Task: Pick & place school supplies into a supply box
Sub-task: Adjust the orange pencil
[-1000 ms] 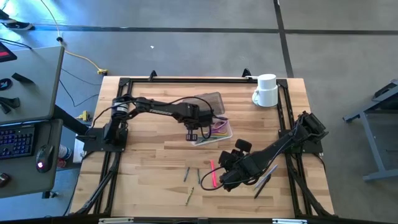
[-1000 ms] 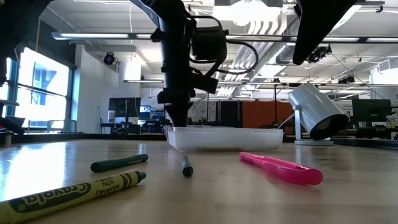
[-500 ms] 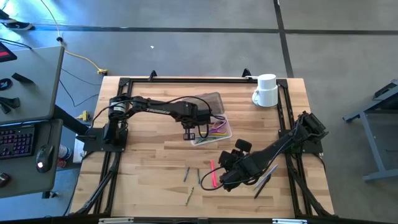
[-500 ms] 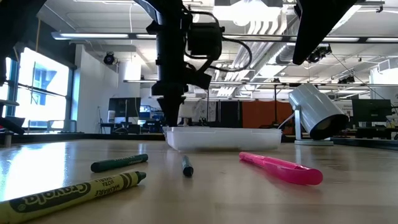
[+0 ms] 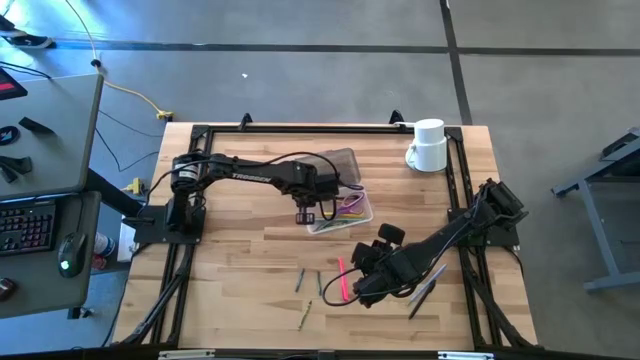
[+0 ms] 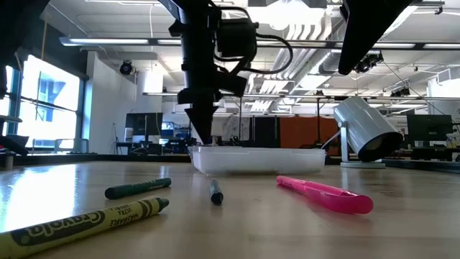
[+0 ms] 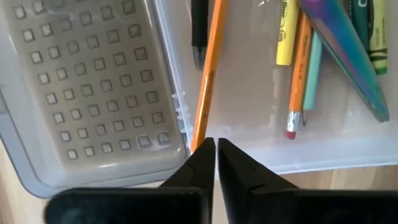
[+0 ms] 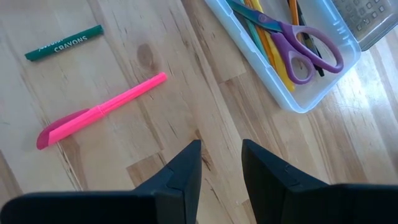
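Observation:
The clear supply box (image 5: 345, 210) lies open at mid table, its dotted grey lid (image 7: 93, 93) folded back. Inside lie purple-handled scissors (image 8: 298, 53), an orange pencil (image 7: 208, 74), a black pen (image 7: 199, 31) and other pencils. My left gripper (image 7: 216, 149) points down over the box's hinge side, its fingers a thin slit apart with nothing between them. My right gripper (image 8: 221, 152) hangs open above bare wood, nearer the front. A pink highlighter (image 8: 99, 112) and a green crayon (image 8: 64, 42) lie flat on the table. My left gripper has one fingertip (image 7: 202, 155) right at the orange pencil's near end (image 7: 199, 140); whether they touch I cannot tell. The pencil lies lengthwise in the box, that end by the hinge wall.
A white mug (image 5: 428, 145) stands at the far right corner. More crayons (image 5: 305, 315) lie near the front edge, and grey pens (image 5: 425, 290) lie under the right arm. Black frame rails (image 5: 175, 270) run along the table's sides.

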You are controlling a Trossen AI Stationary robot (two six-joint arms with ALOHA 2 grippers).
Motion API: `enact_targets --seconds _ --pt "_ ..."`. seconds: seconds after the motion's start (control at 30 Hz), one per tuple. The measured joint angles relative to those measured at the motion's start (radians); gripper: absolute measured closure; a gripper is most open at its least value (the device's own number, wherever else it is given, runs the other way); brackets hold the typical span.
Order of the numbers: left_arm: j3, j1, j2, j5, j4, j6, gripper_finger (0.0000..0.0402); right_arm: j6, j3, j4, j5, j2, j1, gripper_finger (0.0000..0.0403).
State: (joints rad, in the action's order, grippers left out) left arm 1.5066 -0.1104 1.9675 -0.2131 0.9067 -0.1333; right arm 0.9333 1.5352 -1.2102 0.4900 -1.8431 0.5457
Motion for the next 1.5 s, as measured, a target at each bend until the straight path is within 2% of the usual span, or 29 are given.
enact_targets --seconds 0.43,0.67,0.8,0.87,0.93,1.13,1.3,1.5 --pt "0.0 0.0 0.017 0.01 -0.095 -0.128 0.023 0.0 0.0 0.003 0.0 0.0 0.0 0.0304" --pt "0.003 -0.001 0.065 0.005 -0.137 -0.176 0.0207 -0.021 0.0 0.008 0.0 0.0 0.0 0.0304" --pt "0.001 0.0 0.107 -0.011 -0.185 -0.208 0.022 -0.021 0.0 0.012 0.001 0.0 0.0 0.0304" --pt "-0.003 -0.001 0.109 -0.013 -0.158 -0.206 0.0237 -0.023 0.0 0.012 0.0 0.001 0.0 0.0304" --pt "0.003 -0.001 0.118 -0.015 -0.2 -0.203 0.0262 -0.025 0.0 0.014 0.002 0.001 0.0 0.0304" --pt "0.0 -0.001 0.118 -0.032 -0.171 -0.173 0.0364 -0.025 0.0 0.013 0.002 0.001 -0.001 0.0304" --pt "0.001 0.004 0.101 -0.09 -0.146 -0.113 0.0361 -0.026 0.0 0.013 0.002 0.001 -0.001 0.0304" --pt "0.074 0.025 0.083 -0.222 0.029 -0.062 0.0356 -0.026 0.0 0.014 0.002 0.001 -0.001 0.0304"
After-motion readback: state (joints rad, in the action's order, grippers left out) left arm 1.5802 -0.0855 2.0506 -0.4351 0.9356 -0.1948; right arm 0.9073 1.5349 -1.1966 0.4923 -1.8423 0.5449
